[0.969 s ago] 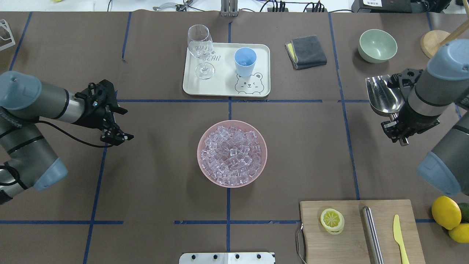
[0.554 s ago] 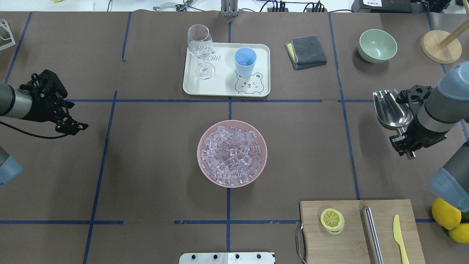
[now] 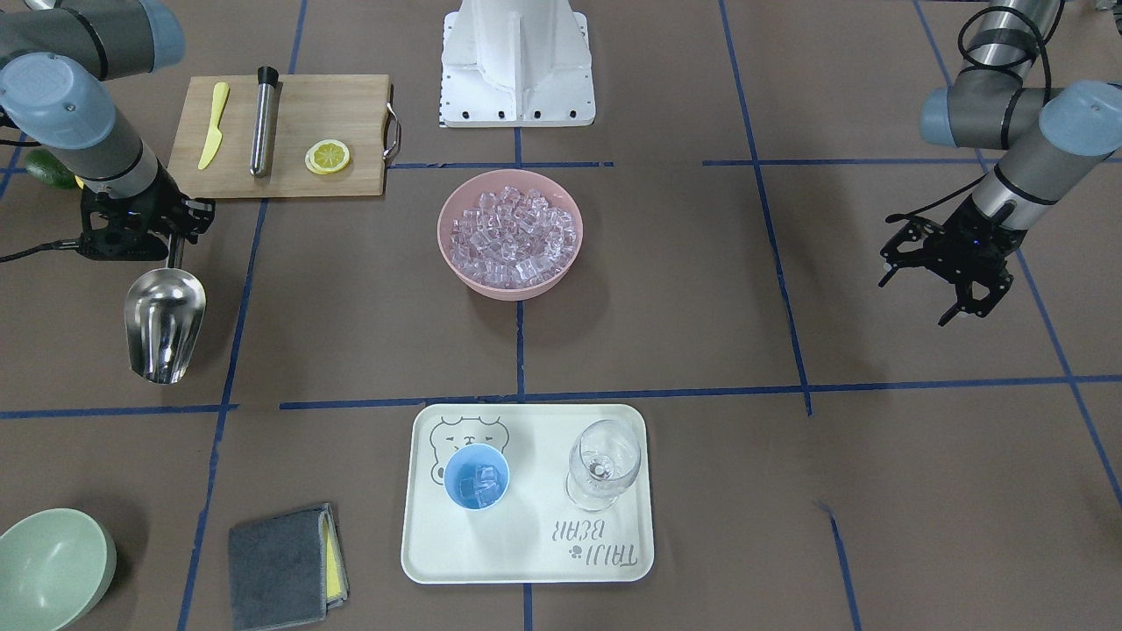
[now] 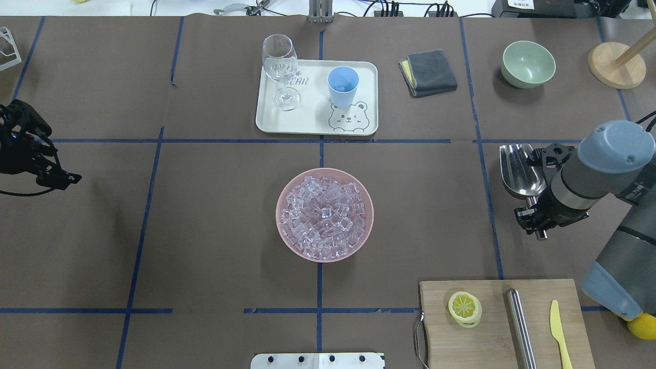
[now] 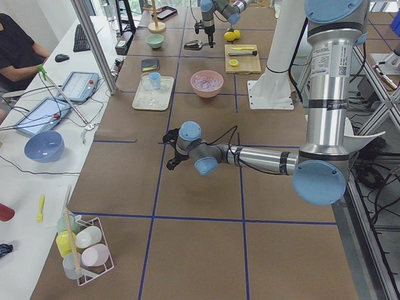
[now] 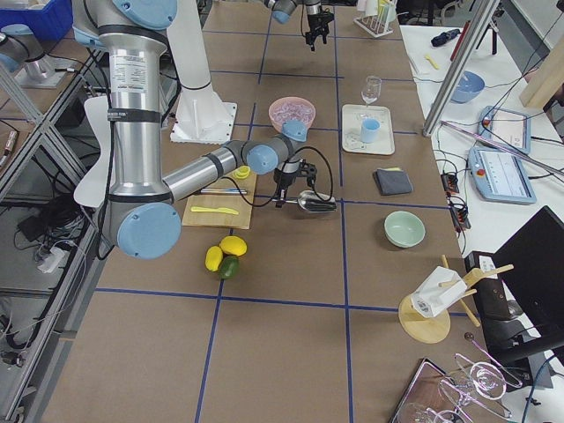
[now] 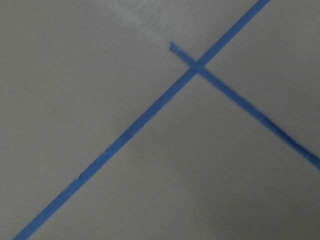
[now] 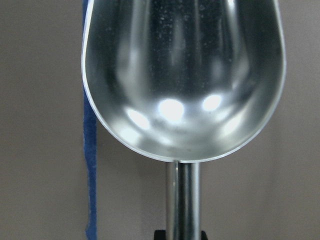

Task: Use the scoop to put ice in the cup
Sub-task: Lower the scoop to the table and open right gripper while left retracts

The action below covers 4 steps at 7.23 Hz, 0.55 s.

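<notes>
The shiny steel scoop [image 4: 521, 169] is empty; its bare bowl fills the right wrist view [image 8: 182, 75]. My right gripper [image 4: 534, 214] is shut on its thin handle and holds it low over the table at the right, bowl pointing away from me. The light-blue cup [image 4: 343, 84] stands on the cream tray [image 4: 312, 120]; the front view shows a few ice cubes in the cup [image 3: 476, 478]. The ice [image 4: 324, 215] fills a pink bowl [image 4: 281, 225] at the table's middle. My left gripper [image 4: 64, 179] is open and empty at the far left edge.
A wine glass [image 4: 281, 66] stands on the tray beside the cup. A grey cloth [image 4: 429, 72] and a green bowl [image 4: 528, 64] lie at the back right. A cutting board [image 4: 492, 328] with a lemon slice, a steel tube [image 4: 520, 328] and a yellow knife lies front right.
My right gripper has carried the scoop nearer to me and a little towards the table's middle. My left arm has pulled back to the left edge.
</notes>
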Motion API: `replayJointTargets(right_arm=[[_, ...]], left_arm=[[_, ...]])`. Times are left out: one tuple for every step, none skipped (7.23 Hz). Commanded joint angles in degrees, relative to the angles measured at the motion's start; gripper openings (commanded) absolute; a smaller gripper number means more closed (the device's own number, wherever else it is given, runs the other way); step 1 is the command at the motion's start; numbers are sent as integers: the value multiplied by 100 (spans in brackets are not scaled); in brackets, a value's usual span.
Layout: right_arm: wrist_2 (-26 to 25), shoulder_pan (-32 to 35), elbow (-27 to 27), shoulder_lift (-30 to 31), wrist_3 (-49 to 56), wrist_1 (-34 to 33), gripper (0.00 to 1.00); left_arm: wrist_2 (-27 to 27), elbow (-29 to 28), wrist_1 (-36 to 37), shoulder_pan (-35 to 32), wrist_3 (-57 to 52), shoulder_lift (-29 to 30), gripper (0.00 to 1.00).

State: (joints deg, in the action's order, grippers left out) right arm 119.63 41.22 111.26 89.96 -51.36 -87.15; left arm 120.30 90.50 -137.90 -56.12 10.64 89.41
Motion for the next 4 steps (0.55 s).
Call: replayJointTargets(right_arm=[[7,-131,-69,22,-32,66,0],[7,-140,-96,13,-41,66,0],[16,-166,-122,-4,-41,66,0],[16,-167,-149,-13,-41,66,0]], left_arm=[[28,-24,44,-83,26,6,100],[29,-24,44,-92,34,15,100],[29,-15,44,-92,34,15,100],[29,-7,44,-101,34,15,100]])
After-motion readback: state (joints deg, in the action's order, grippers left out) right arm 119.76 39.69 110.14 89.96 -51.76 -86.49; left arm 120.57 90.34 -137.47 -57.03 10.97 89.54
